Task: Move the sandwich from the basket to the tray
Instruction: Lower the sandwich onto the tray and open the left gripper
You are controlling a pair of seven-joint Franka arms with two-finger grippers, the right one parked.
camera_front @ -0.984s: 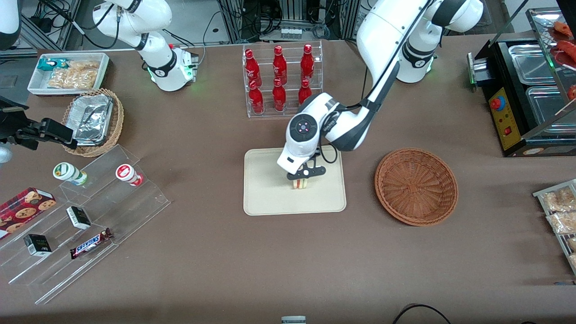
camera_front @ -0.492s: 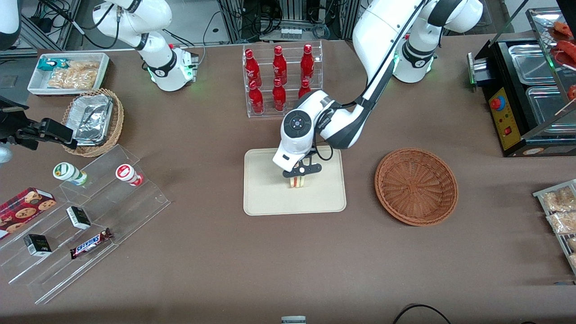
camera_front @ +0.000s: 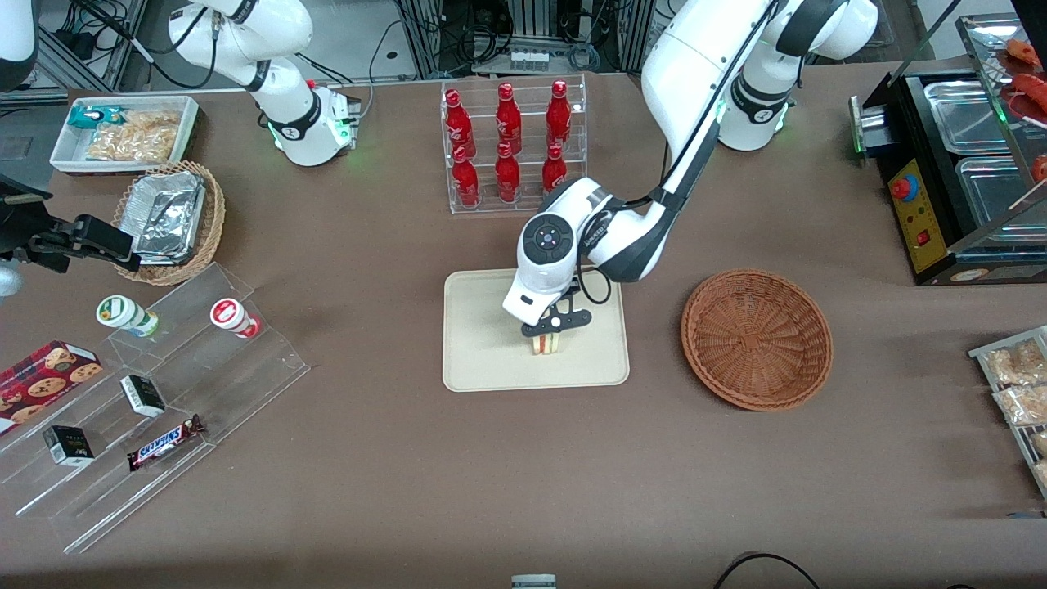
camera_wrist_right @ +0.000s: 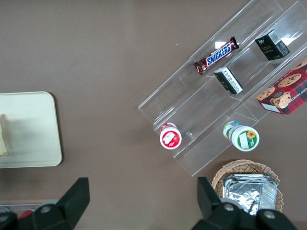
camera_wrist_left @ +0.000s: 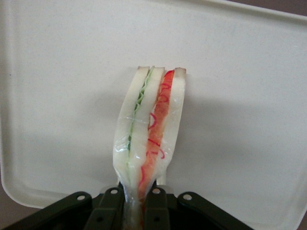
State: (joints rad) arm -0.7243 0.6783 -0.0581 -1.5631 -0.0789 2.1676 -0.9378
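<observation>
The sandwich is held pinched at one end by the closed gripper, cut edge showing, over the middle of the tray. The basket sits nearby on the tabletop.

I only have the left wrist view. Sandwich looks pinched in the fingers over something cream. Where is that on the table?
Observer: The gripper is over the tray, shut on the sandwich, near the tray's middle.
Operator: Basket status? Not in my view.
Observer: The basket sits beside the tray, toward the working arm's end of the table, with nothing in it.
Operator: Anything else on the tray?
Observer: No, only the sandwich; the rack of red bottles stands on the table farther from the front camera than the tray.
</observation>
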